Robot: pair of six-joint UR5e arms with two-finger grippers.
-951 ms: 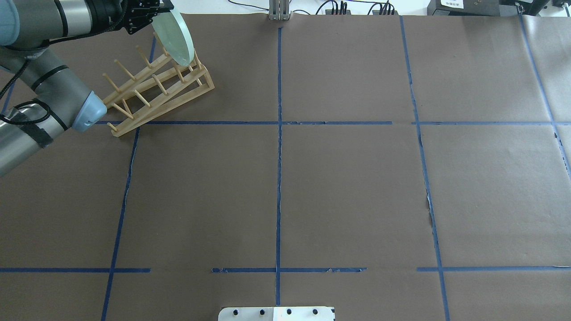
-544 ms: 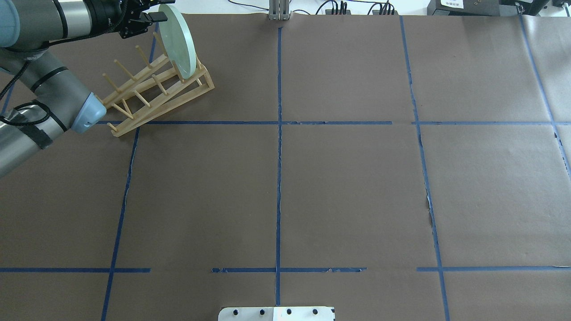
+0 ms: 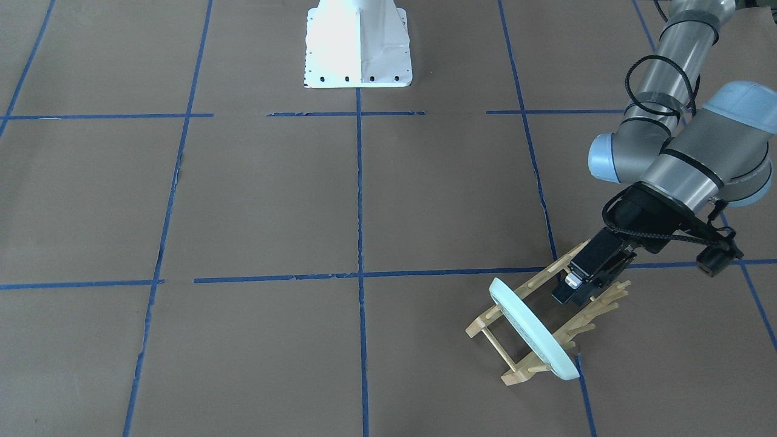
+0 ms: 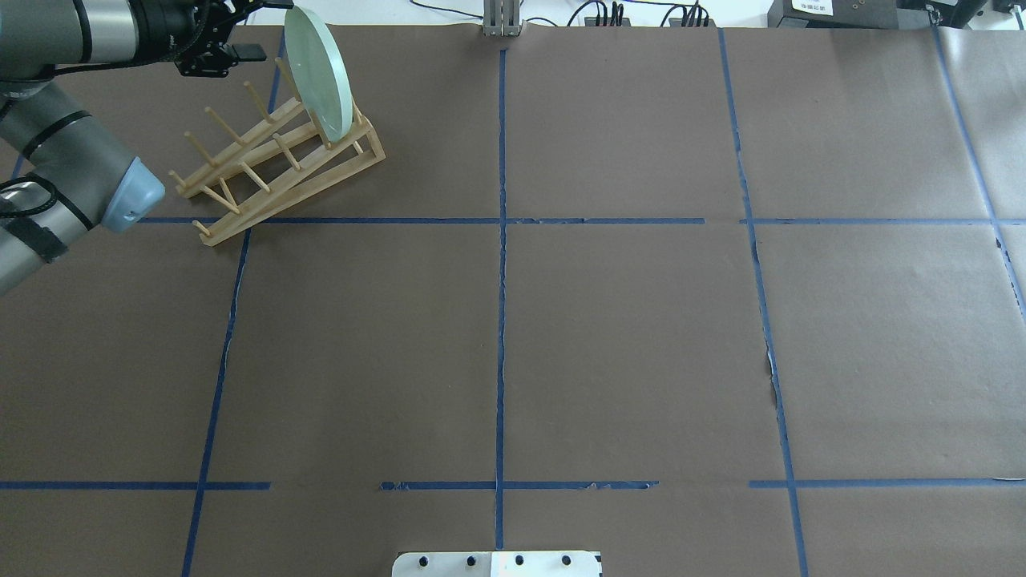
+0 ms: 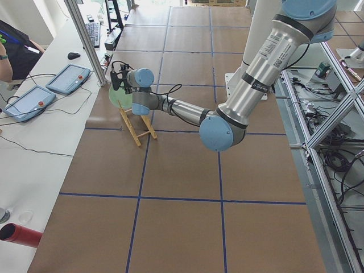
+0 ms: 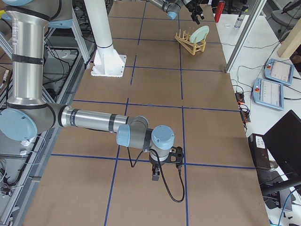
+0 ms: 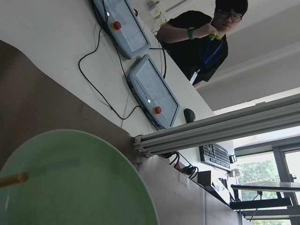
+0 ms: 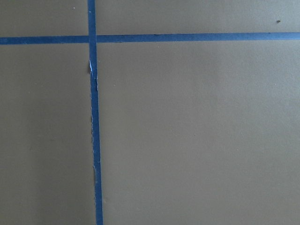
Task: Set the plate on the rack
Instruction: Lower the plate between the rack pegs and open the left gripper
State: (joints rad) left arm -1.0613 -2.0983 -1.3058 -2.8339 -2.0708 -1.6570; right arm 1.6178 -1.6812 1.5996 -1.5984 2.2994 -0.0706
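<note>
The pale mint-green plate (image 4: pixel 318 70) stands on edge between the pegs at the far end of the light-wood rack (image 4: pixel 264 172). My left gripper (image 4: pixel 260 29) is open, just left of the plate and apart from it. In the front-facing view the plate (image 3: pixel 531 331) leans in the rack (image 3: pixel 516 363) with the left gripper (image 3: pixel 576 290) above the rack's other pegs. The left wrist view shows the plate (image 7: pixel 70 183) close up. My right gripper (image 6: pixel 156 175) hangs low over the table at the near end in the right side view; I cannot tell if it is open or shut.
The table is covered in brown paper (image 4: pixel 625 344) with blue tape lines. The robot's white base (image 3: pixel 357 42) stands at the middle of its edge. Cables and a metal post (image 4: pixel 502 20) line the far edge. An operator (image 7: pixel 206 42) sits beyond that edge with tablets (image 7: pixel 152 91).
My left gripper has let go of the plate and drawn back to the left. The plate settled from tilted in the gripper to standing in the rack's end slot.
</note>
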